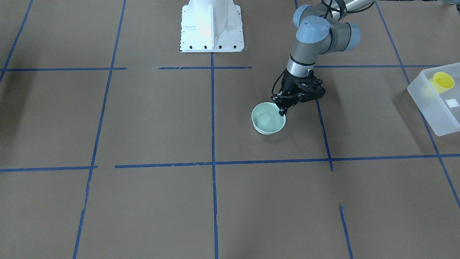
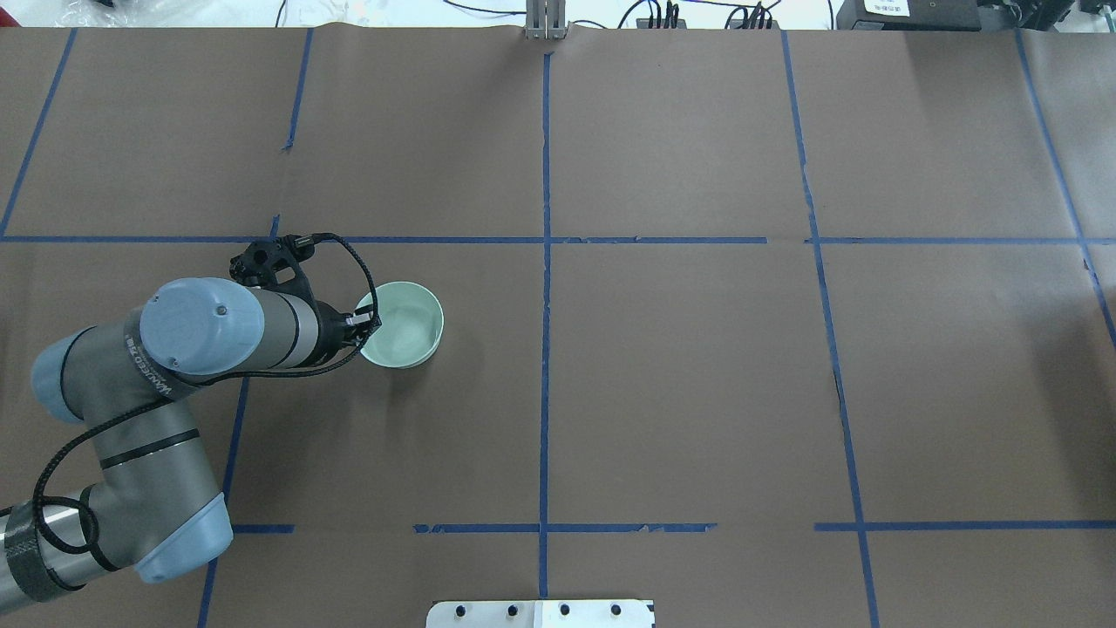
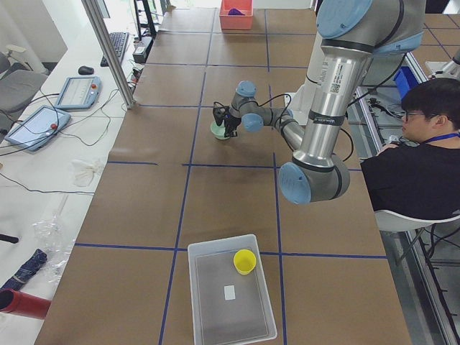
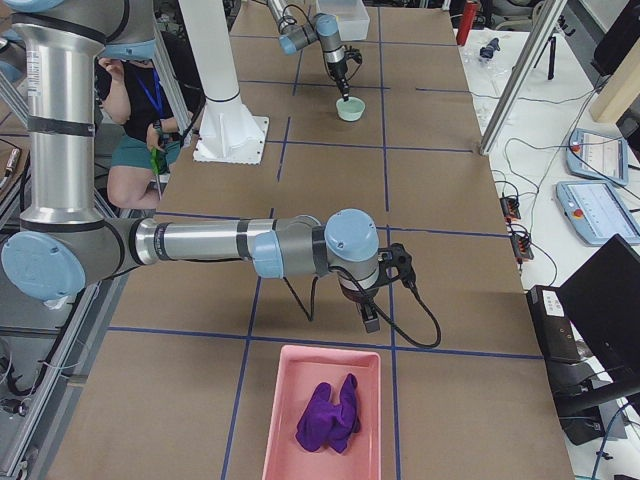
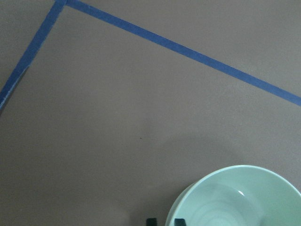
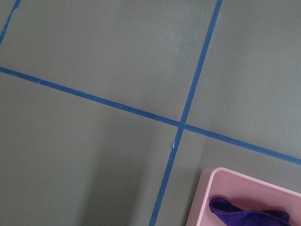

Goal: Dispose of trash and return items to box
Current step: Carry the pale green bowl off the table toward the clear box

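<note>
The pale mint-green bowl (image 1: 267, 122) stands upright on the brown table, left of centre in the overhead view (image 2: 405, 327). My left gripper (image 1: 283, 111) is at its rim on the robot's left side. In the left wrist view the two fingertips (image 5: 151, 221) stand close together astride the bowl's (image 5: 240, 197) rim, shut on it. The yellow cup (image 1: 443, 81) stands upright inside the translucent box (image 1: 436, 118) at the table's left end. My right gripper (image 4: 370, 320) hangs over the table near the pink tray; I cannot tell whether it is open or shut.
A pink tray (image 4: 290, 440) with a purple cloth (image 4: 328, 420) sits at the table's right end, also in the right wrist view (image 6: 207, 197). The robot's white base (image 1: 212, 27) stands at the table's edge. Blue tape lines cross the table. An operator (image 3: 410, 144) sits beside the table.
</note>
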Tool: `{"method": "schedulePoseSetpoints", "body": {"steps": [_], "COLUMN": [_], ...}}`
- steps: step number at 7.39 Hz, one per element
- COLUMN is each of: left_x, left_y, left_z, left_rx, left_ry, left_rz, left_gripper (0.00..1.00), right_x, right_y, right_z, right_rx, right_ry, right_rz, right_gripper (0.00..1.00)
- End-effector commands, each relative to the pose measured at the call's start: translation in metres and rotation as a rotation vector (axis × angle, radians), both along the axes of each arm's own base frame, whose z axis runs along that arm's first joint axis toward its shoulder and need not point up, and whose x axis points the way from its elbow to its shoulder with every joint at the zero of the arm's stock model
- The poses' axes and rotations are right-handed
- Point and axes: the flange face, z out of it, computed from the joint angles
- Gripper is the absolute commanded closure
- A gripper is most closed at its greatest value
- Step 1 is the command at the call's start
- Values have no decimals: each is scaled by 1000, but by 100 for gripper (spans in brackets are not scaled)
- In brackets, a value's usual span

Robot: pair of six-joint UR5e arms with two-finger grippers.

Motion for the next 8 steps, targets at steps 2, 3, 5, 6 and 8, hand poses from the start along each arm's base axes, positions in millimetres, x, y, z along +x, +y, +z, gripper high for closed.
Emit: {"method": "schedulePoseSetpoints", "body": {"steps": [2, 3, 5, 6, 8], "left_x": [-65, -136, -288, -355, -470], "left_y": [-4, -40, -70, -74, -80], "left_z": [-19, -11, 33, 74, 188], "left_rx": [189, 253, 423, 508, 591], "left_ry": [-38, -69, -174, -277, -421], "left_rz": [166, 163, 277, 348, 509], "left_gripper": [100, 100, 100, 100, 100], "right_x": [0, -1, -1, -1, -1], "right_y": [0, -1, -1, 0, 0], "right_z": [2, 1, 2, 2, 2], "right_rx": [-3, -2, -2, -4, -4], "right_ry": [0, 0, 0, 0, -2], "right_rz": [0, -2, -3, -3, -3], "right_gripper": [0, 0, 0, 0, 0]}}
